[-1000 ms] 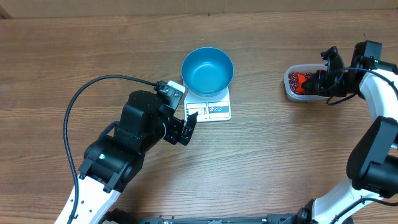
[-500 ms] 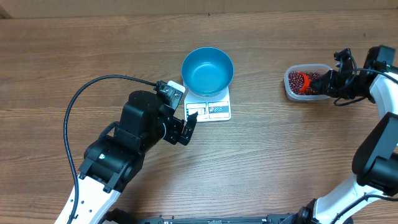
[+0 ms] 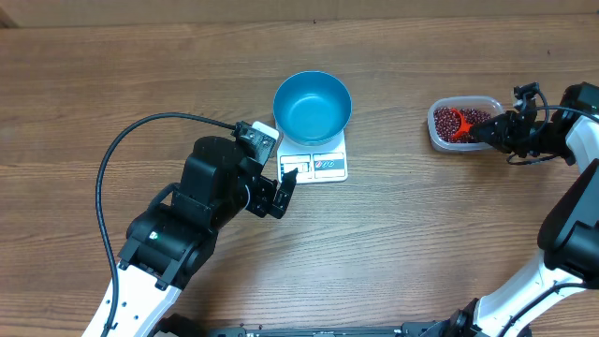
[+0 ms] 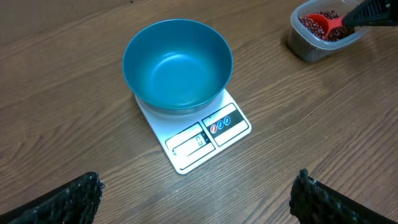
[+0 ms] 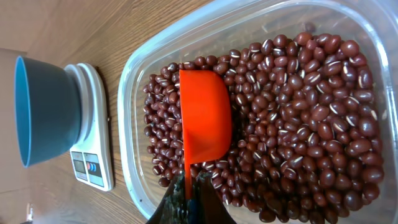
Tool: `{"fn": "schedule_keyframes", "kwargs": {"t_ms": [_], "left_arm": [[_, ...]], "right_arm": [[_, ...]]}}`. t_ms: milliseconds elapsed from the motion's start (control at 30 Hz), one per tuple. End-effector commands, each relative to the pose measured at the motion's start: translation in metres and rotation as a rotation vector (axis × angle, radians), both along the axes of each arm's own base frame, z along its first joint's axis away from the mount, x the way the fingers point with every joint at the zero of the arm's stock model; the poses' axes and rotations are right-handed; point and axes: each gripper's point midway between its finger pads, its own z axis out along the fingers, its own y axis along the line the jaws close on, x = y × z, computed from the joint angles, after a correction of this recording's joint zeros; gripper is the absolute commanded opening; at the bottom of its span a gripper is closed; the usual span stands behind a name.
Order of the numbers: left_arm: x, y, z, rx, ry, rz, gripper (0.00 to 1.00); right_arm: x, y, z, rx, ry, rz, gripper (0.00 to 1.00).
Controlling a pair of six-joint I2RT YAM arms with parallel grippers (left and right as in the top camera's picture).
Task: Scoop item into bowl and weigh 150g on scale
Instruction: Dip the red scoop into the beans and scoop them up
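The blue bowl (image 3: 313,106) stands empty on the white scale (image 3: 323,167) at mid-table. The red-brown beans (image 5: 298,112) fill a clear plastic tub (image 3: 437,131) at the right. My right gripper (image 5: 188,193) is shut on the thin handle of an orange scoop (image 5: 205,115), whose cup rests on the beans inside the tub with no beans showing on its visible face. My left gripper (image 4: 199,186) hovers open just in front of the scale, its fingers (image 4: 87,190) wide apart with nothing between them. The bowl (image 4: 177,65) and scale (image 4: 208,134) lie ahead of it.
A black cable (image 3: 122,150) loops over the table left of the left arm. The tub sits near the table's right side, with bare wood between it and the scale. The right arm (image 3: 571,140) reaches in from the right edge.
The right arm has drawn back to the right, dragging the scoop across the beans towards the tub's right side. The left arm, bowl and scale have not moved.
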Motion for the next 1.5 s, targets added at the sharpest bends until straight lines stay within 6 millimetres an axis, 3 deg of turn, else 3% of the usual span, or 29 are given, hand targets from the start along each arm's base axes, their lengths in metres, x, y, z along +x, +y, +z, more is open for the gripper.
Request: {"fn": "schedule_keyframes", "kwargs": {"t_ms": [0, 900, 1467], "left_arm": [[-0.002, 0.0, 0.003, -0.019, -0.001, -0.001, 1.0], [-0.002, 0.0, 0.003, -0.019, -0.001, -0.001, 0.99], [-0.002, 0.0, 0.003, -0.019, -0.001, -0.001, 0.99]], "right_arm": [[-0.002, 0.002, -0.007, 0.032, 0.007, 0.0, 0.04], [-0.009, -0.019, 0.027, 0.239, -0.12, -0.058, 0.04], [-0.011, -0.034, 0.068, 0.453, -0.264, -0.111, 0.04]]}}
